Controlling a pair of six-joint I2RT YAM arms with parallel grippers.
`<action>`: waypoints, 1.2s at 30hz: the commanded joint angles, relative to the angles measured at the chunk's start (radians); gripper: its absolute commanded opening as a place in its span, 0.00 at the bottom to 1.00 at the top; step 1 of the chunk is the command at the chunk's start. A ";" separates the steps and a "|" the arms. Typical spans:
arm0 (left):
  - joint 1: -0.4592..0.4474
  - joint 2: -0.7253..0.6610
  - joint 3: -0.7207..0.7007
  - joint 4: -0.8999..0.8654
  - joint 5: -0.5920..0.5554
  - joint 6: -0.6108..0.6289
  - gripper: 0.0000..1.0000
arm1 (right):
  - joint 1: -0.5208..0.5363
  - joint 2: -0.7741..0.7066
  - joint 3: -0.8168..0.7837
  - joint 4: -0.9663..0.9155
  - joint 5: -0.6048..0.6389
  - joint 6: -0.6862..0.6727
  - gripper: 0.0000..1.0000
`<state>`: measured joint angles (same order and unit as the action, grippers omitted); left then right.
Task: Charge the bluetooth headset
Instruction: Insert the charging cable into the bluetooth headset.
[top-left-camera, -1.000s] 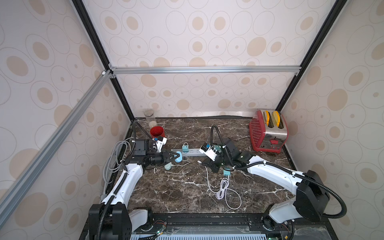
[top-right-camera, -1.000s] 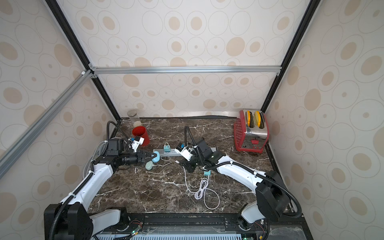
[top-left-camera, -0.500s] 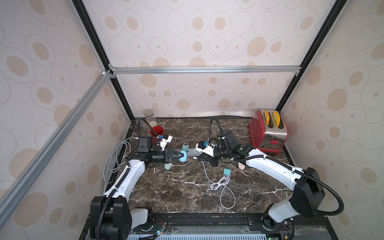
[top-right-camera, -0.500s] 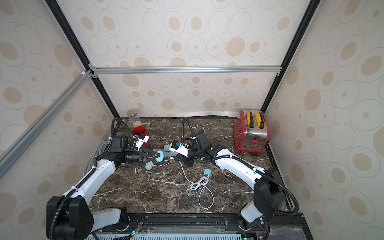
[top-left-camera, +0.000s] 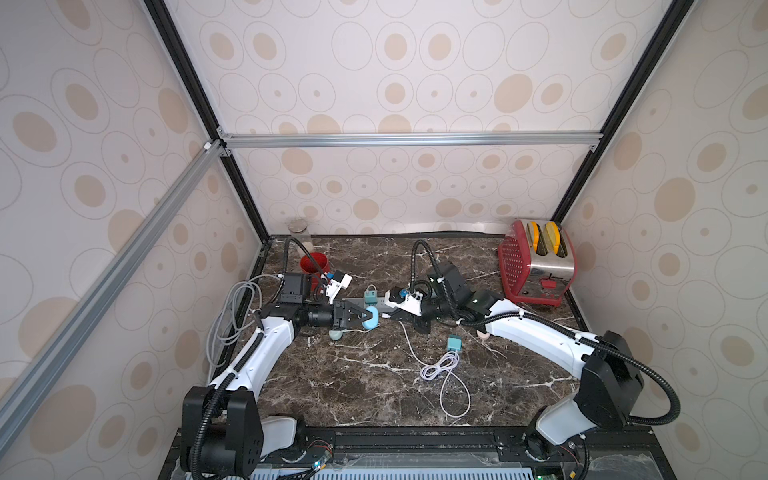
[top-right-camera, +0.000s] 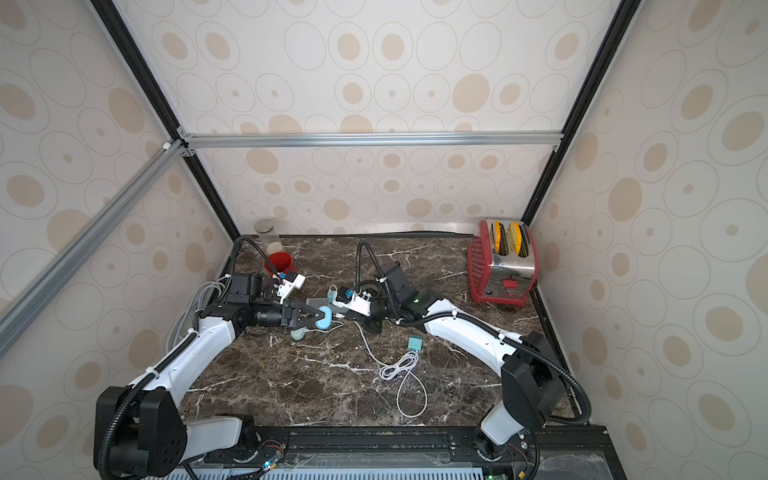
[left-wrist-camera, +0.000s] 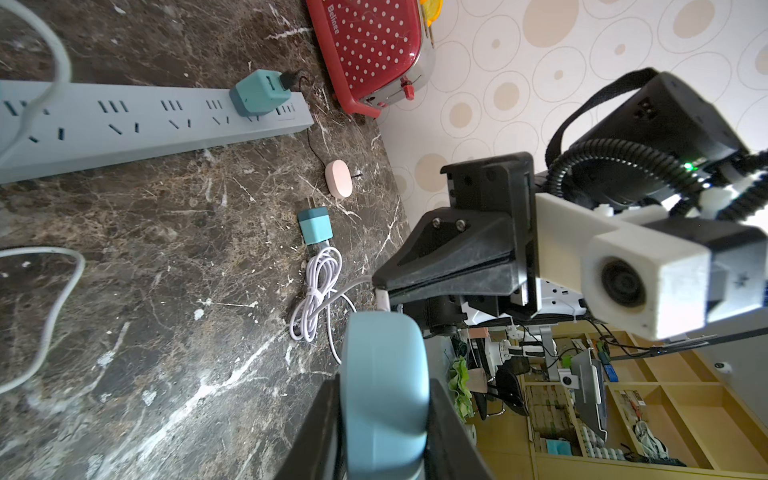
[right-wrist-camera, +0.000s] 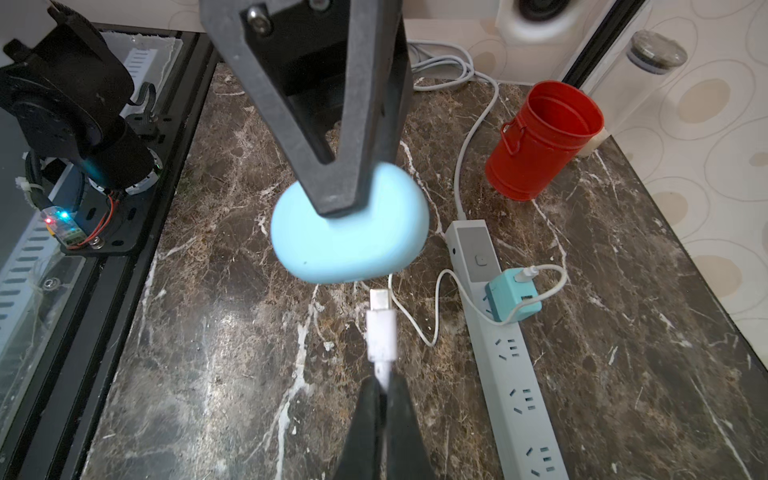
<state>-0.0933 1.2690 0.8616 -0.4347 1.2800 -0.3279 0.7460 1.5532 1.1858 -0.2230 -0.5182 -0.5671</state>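
Observation:
My left gripper (top-left-camera: 365, 318) is shut on the headset's light blue charging case (top-left-camera: 372, 319), held just above the table; the left wrist view shows the case (left-wrist-camera: 384, 390) pinched between both fingers. My right gripper (right-wrist-camera: 384, 384) is shut on a white charging cable right behind its plug (right-wrist-camera: 381, 328). The plug's metal tip points at the case (right-wrist-camera: 349, 245) and stands a small gap short of it. In both top views the two grippers meet tip to tip in front of the grey power strip (top-right-camera: 318, 300).
A teal charger (right-wrist-camera: 513, 301) with a white lead sits in the power strip (right-wrist-camera: 511, 374). A loose teal charger (top-left-camera: 454, 343) and coiled white cable (top-left-camera: 440, 365) lie mid-table. A pink case (left-wrist-camera: 338, 189), red cup (top-left-camera: 313, 262), glass jar (top-left-camera: 299, 232) and red toaster (top-left-camera: 538, 266) stand around.
My right gripper has swung left with the plug, dragging the white cable, and now faces the case. The left gripper has carried the case slightly to the right.

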 joint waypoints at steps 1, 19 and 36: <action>-0.011 -0.005 0.022 0.001 0.045 0.027 0.14 | 0.008 -0.025 -0.018 0.029 0.000 -0.027 0.00; -0.013 0.021 0.014 0.032 0.058 -0.001 0.13 | 0.018 -0.082 -0.057 0.045 0.004 -0.042 0.00; -0.014 0.012 0.006 0.048 0.062 -0.019 0.13 | 0.039 -0.028 -0.038 0.052 0.059 -0.035 0.00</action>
<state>-0.1013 1.2907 0.8608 -0.4046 1.3155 -0.3439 0.7723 1.5105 1.1366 -0.1864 -0.4706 -0.5892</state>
